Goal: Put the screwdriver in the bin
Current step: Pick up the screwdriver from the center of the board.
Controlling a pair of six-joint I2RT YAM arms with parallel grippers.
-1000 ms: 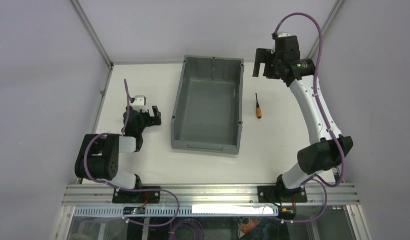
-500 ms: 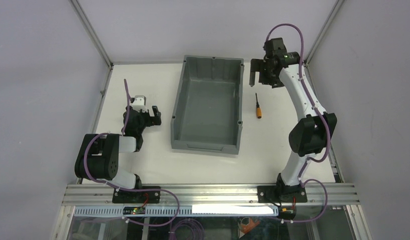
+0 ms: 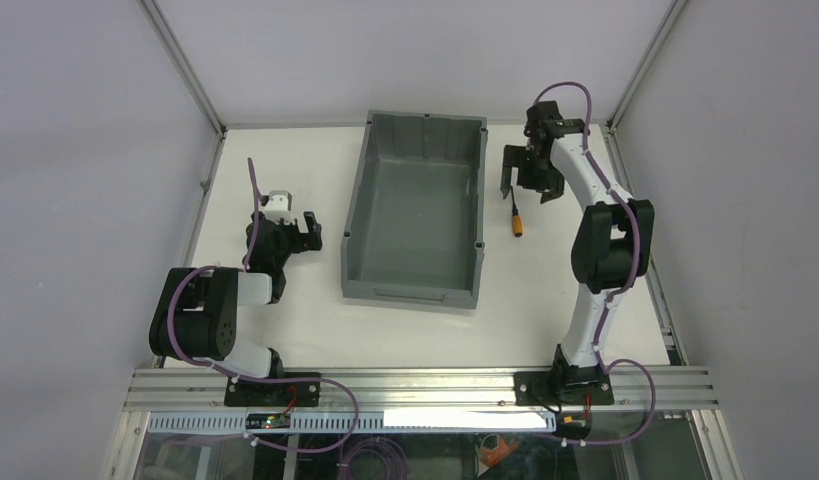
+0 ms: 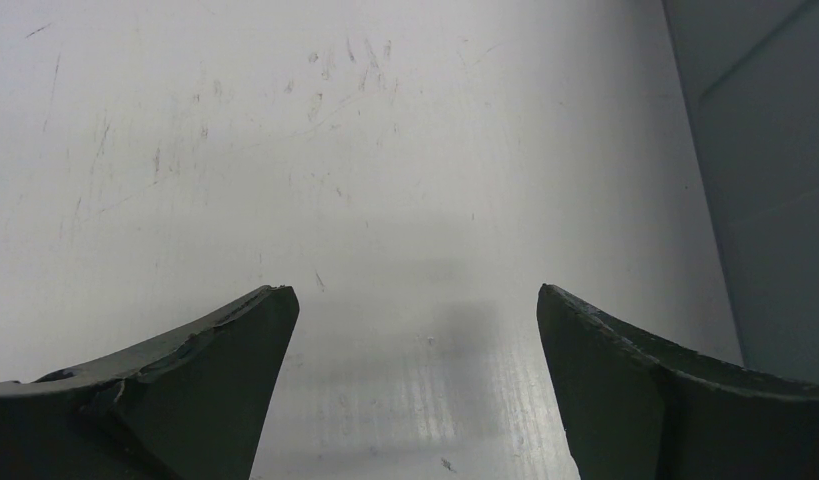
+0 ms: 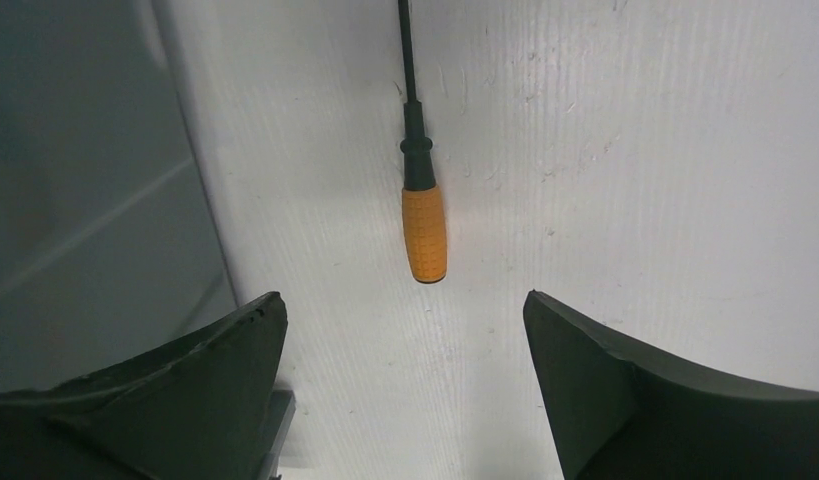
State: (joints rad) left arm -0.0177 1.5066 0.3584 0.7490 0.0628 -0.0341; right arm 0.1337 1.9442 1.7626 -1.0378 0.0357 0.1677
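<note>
The screwdriver (image 3: 517, 218) has an orange handle and a black shaft and lies flat on the white table, just right of the bin (image 3: 357, 215). The bin is large and grey and shows nothing inside. My right gripper (image 3: 525, 184) is open and empty, hovering over the screwdriver's handle end. In the right wrist view the screwdriver (image 5: 424, 232) lies just ahead of the open right gripper (image 5: 403, 296), handle end nearest, apart from both fingers. My left gripper (image 3: 303, 232) is open and empty, low over the table left of the bin; in the left wrist view the left gripper (image 4: 414, 290) has only bare table between its fingers.
The bin's outer wall (image 5: 75, 190) stands close to the right gripper's left finger, and also shows at the right edge of the left wrist view (image 4: 775, 150). Grey enclosure walls and metal posts (image 3: 185, 70) border the table at the back and sides.
My right arm has folded inward and its gripper has come down from the back right corner to just over the screwdriver. The left arm, screwdriver and bin have not moved.
</note>
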